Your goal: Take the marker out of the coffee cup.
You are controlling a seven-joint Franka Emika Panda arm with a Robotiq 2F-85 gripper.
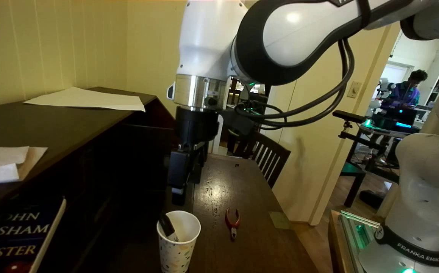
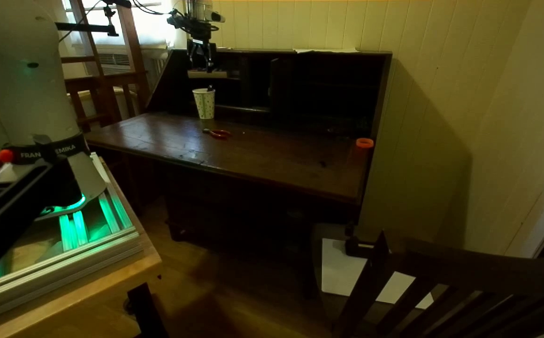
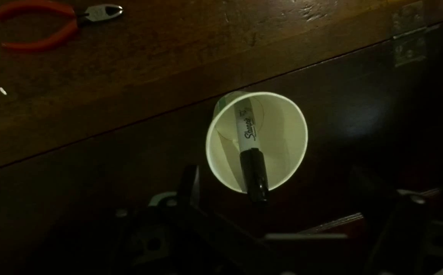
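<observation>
Wrist view alone: Sharpie lettering (image 3: 249, 129) on the marker (image 3: 253, 157) in the cup (image 3: 288, 131); hand (image 3: 274, 173) with jaws apart.

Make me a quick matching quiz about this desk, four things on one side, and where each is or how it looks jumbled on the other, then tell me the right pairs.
Column one:
1. end effector
2. pliers
3. marker
4. cup

Column two:
A. leaning inside the cup, black end past the rim
B. open, higher than the cup's rim
C. speckled, standing upright
D. red-handled, lying on the desk

Right pairs: 1-B, 2-D, 3-A, 4-C.
</observation>
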